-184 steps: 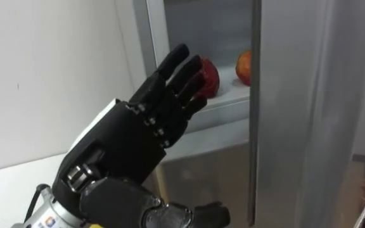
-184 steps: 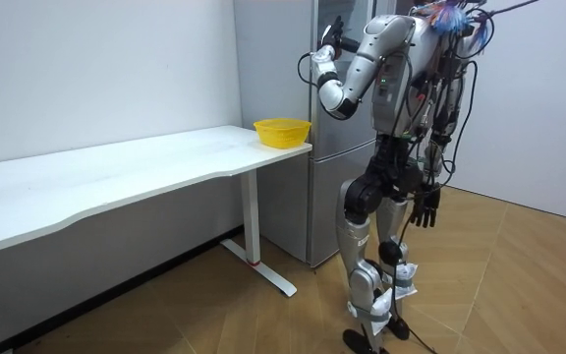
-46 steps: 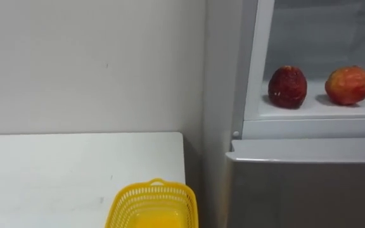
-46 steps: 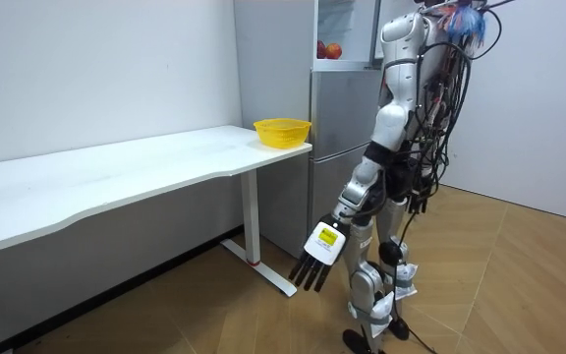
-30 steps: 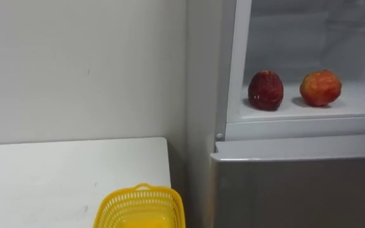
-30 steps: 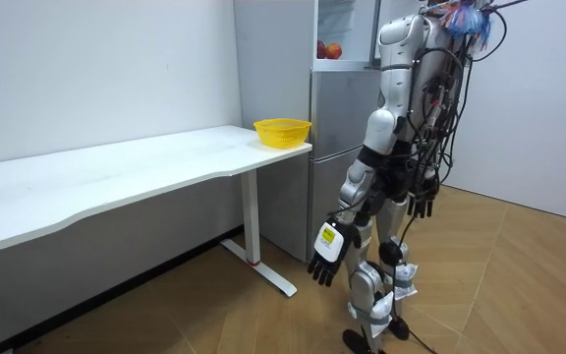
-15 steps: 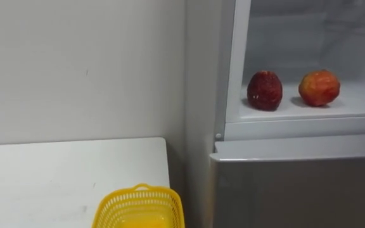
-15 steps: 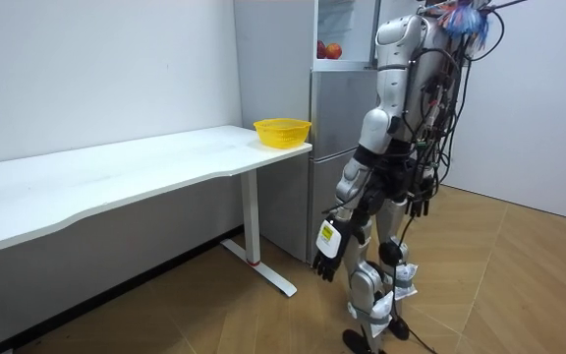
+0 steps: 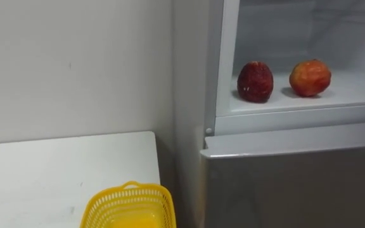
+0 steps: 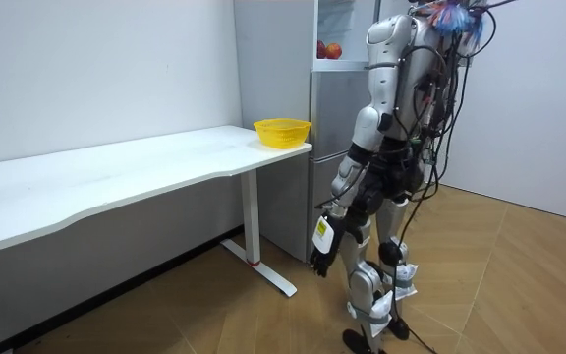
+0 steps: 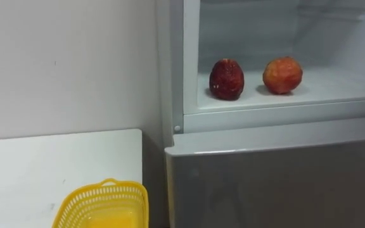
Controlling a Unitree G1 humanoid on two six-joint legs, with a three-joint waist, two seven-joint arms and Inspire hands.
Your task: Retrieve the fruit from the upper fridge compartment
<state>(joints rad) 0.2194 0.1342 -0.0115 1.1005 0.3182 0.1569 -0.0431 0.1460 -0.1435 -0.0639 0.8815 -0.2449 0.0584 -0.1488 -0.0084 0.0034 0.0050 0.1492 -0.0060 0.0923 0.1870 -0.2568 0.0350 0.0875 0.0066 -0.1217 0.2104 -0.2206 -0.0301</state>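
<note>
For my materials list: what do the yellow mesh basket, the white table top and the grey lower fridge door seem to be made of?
Yellow mesh basket: probably plastic, with a moulded lattice wall and even bright colour. White table top: smooth matt board, perhaps laminate. Grey lower fridge door: seemingly brushed metal, soft sheen.

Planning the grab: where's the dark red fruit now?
In the eye views, the dark red fruit sits on the upper fridge shelf, at its left, just left of the orange-red fruit.
</note>
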